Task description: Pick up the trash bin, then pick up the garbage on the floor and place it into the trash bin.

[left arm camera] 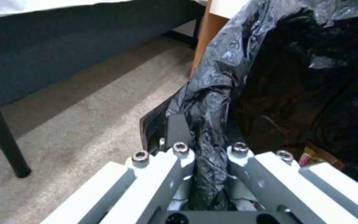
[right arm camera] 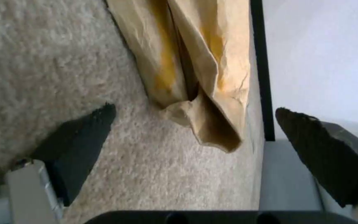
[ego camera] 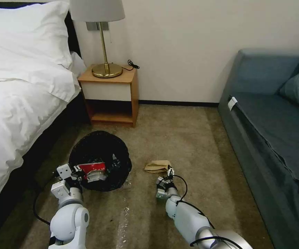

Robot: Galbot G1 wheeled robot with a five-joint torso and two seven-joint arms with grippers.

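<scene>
The trash bin (ego camera: pixel 101 152), lined with a crinkly black bag, is on the carpet near the bed, its mouth turned up toward the head view. My left gripper (ego camera: pixel 77 173) is shut on its near rim; the left wrist view shows the left gripper (left arm camera: pixel 206 124) pinching the folded black bag (left arm camera: pixel 295 77). A red snack packet (ego camera: pixel 93 168) lies inside the bin. A crumpled tan paper bag (ego camera: pixel 158 166) lies on the carpet to the bin's right. My right gripper (ego camera: pixel 169 174) is low just on the near side of it and open, with the paper bag (right arm camera: pixel 195 62) between and ahead of its dark fingertips (right arm camera: pixel 92 127).
The white bed (ego camera: pixel 14 103) runs along the left, with a wooden nightstand (ego camera: pixel 109 97) and brass lamp (ego camera: pixel 106 69) at the wall. A blue-grey sofa (ego camera: pixel 270 131) lines the right. A shiny clear scrap (ego camera: pixel 123 214) lies on the carpet between my arms.
</scene>
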